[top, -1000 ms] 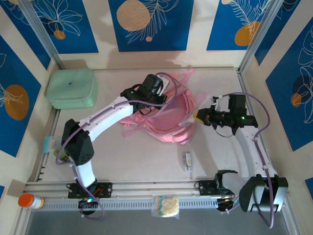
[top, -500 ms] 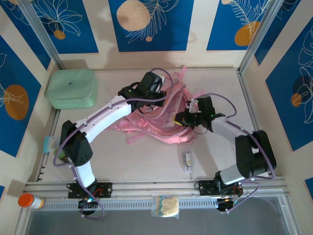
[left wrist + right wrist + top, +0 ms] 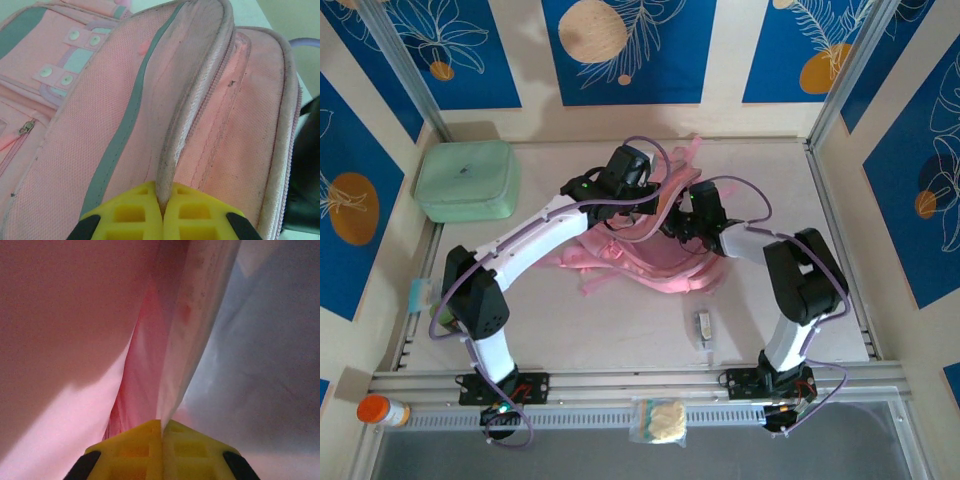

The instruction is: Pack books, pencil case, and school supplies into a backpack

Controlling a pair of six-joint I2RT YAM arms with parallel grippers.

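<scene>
The pale pink backpack (image 3: 645,268) is seen lying in the middle of the table (image 3: 600,330), with its straps (image 3: 692,152) trailed toward the back wall. From above, its upper part is covered by the left arm (image 3: 535,235) and the right arm (image 3: 800,280), which meet over it.

In the left wrist view the left gripper (image 3: 162,200) is found with its yellow fingers (image 3: 130,215) pressed together on a piped rim of the backpack (image 3: 200,100) — the rim is drawn up between two padded panels. A zip pull (image 3: 26,128) and white snap studs (image 3: 74,35) are visible on the front pockets to the left. A dark shape (image 3: 305,165) is cut off by the right edge.

In the right wrist view the right gripper (image 3: 161,429) is buried among the pink folds of the backpack (image 3: 65,315). Its fingers are closed, and the edge of a pale panel runs down to the seam between them — whether that edge is pinched cannot be told.

The school supplies item (image 3: 702,328), a tiny grey-white oblong, is seen on bare table in front of the backpack, apart from it. A mint-green case (image 3: 467,180) is set in the far left corner, well apart from the backpack. A teal packet (image 3: 420,295) is tucked at the left edge beside the left arm. At the near edge an orange-capped bottle (image 3: 380,410) and a clear packet (image 3: 660,420) are placed.
</scene>
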